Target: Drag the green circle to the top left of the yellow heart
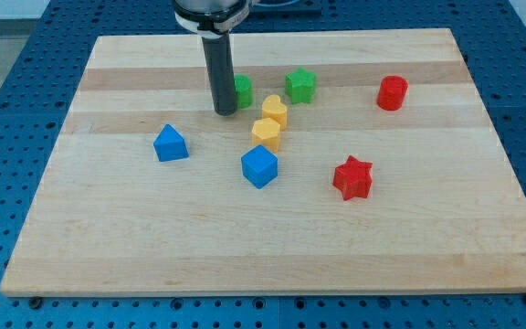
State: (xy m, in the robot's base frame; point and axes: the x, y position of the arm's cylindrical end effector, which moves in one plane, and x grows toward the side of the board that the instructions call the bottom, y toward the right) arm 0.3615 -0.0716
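The green circle (243, 90) sits near the view's top centre, partly hidden behind my rod. My tip (225, 111) rests on the board just to the left of it and slightly below, touching or almost touching it. The yellow heart (275, 111) lies to the lower right of the green circle, a short gap away. A second yellow block (266, 133), a hexagon-like shape, sits directly below the heart and touches it.
A green star (300, 86) lies right of the heart's top. A red cylinder (392, 93) is at the right. A red star (352, 177), a blue cube (259, 166) and a blue pointed block (170, 143) lie lower. The wooden board (108, 238) has edges all around.
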